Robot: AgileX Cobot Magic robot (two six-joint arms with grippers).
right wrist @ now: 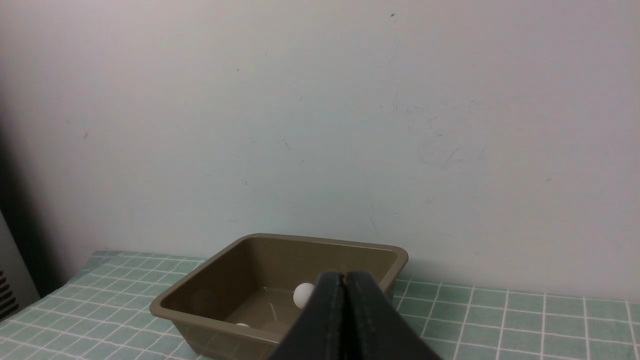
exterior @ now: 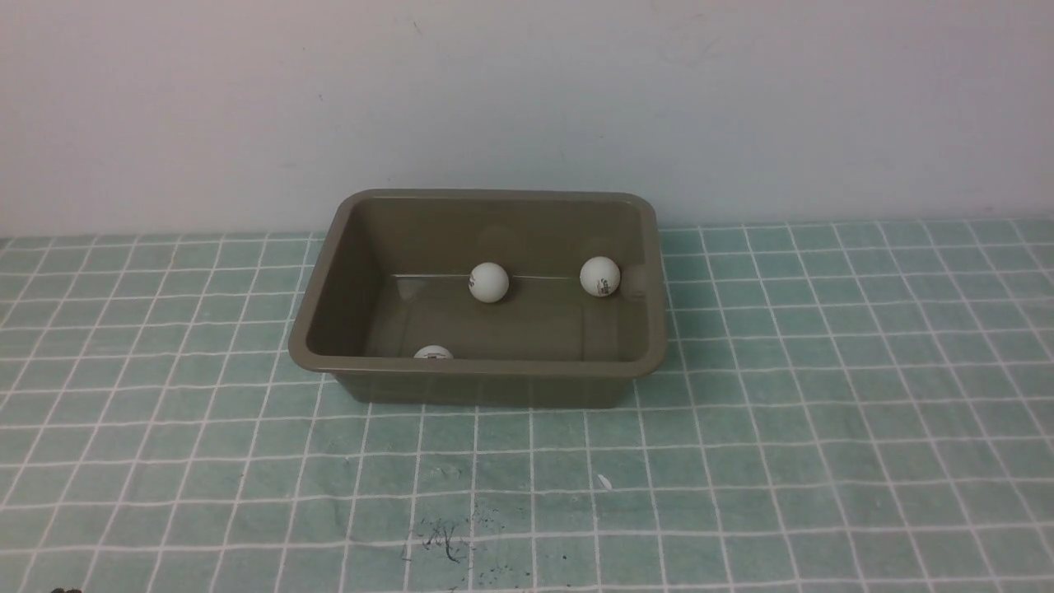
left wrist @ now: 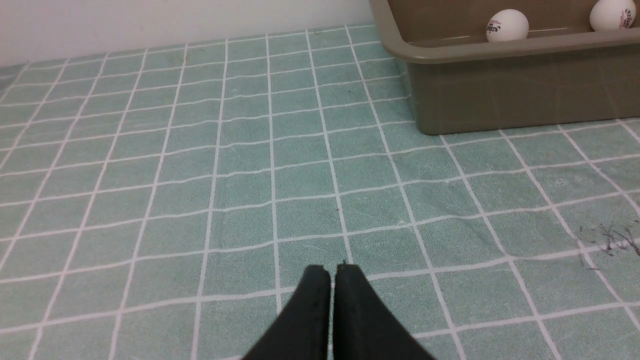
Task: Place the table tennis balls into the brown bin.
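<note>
Both the left gripper (left wrist: 332,270) and the right gripper (right wrist: 345,277) have their black fingers pressed together, holding nothing.

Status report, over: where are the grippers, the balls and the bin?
Left gripper shut, empty. Right gripper shut, empty. All three table tennis balls inside brown bin, one half hidden by its near rim. Only green checked cloth around it.

Approach to the bin (exterior: 478,366)
Open cloth (exterior: 823,412) is seen at 3, 6 and 9 o'clock; a wall (exterior: 527,99) is set close at 12.
</note>
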